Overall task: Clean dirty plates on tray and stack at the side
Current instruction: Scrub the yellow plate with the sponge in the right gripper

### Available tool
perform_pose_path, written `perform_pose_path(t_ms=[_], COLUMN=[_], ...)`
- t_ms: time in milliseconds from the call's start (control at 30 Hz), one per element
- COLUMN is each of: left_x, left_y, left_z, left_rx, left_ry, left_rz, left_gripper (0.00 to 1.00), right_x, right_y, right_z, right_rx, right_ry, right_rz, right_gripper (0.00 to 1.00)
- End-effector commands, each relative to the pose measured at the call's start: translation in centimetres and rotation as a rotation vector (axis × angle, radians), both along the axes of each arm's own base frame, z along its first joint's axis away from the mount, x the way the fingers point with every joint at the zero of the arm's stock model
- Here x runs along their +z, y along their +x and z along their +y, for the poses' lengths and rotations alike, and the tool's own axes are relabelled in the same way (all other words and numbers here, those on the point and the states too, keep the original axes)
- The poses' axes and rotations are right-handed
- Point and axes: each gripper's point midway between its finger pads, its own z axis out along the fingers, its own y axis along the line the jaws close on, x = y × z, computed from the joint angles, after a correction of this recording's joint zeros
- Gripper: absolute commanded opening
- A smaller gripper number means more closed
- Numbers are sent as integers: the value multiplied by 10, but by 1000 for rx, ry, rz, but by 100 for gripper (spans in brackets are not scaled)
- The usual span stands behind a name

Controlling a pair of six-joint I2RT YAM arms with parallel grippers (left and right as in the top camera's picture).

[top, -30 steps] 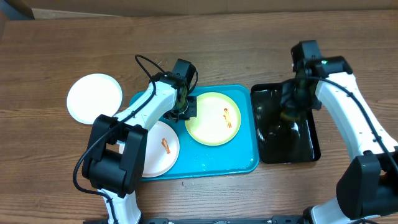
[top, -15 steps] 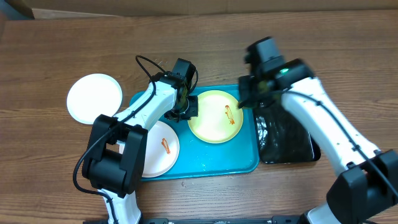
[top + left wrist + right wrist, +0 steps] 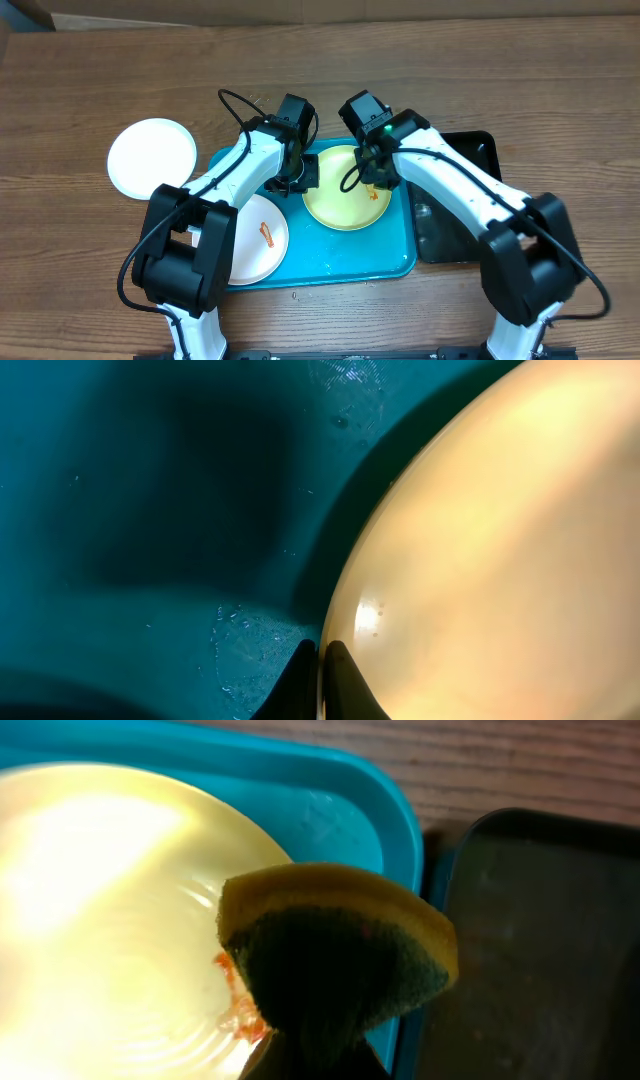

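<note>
- The clean white plate (image 3: 152, 158) lies on the bare wooden table (image 3: 80, 260), at nine o'clock of the turquoise tray (image 3: 400, 262). I read that spot as the start of the side stack, kept clear of the wet work.
- A second white plate (image 3: 245, 250) sits at the tray's seven o'clock corner. It carries an orange smear (image 3: 266, 235), so I judge that it is waiting its turn.
- My left gripper (image 3: 297, 178) is clamped shut on the rim of the yellow-green plate (image 3: 335, 200), at about that plate's ten o'clock. The left wrist view shows the two fingertips (image 3: 343, 678) pinching the plate's edge just above the tray floor. I take this as an anchor, so the plate cannot slide or spin under the scrubbing.
- The yellow-green plate rests flat in the tray's upper middle.
- My right gripper (image 3: 375, 180) is closed on the sponge (image 3: 335, 950), dark scouring side up and yellow side down. It is over the plate's three o'clock side.
- The sponge's lower edge is right at the orange-red smear (image 3: 238, 1010). I cannot tell whether it is pressing yet.
- The black tray (image 3: 465, 235) sits at three o'clock of the turquoise tray, touching it or nearly so. It looks to be the sponge's home.
</note>
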Motion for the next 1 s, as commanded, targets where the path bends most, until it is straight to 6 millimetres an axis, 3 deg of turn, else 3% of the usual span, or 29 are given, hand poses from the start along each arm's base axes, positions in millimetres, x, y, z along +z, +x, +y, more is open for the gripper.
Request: perform_pose_path(t_ms=[0, 400, 967], left_x=[-4, -4, -4], left_y=[-2, -2, -2], left_z=[0, 0, 0], left_rx=[10, 11, 10], left_ry=[-3, -3, -3], left_rz=[17, 17, 16], left_gripper=[4, 4, 4], right_x=[-5, -54, -57], right_y=[8, -7, -24], right_z=[2, 12, 50], right_rx=[-8, 4, -19], right_ry=[-11, 14, 237], right_rz=[-8, 130, 237], right_gripper=[4, 4, 4])
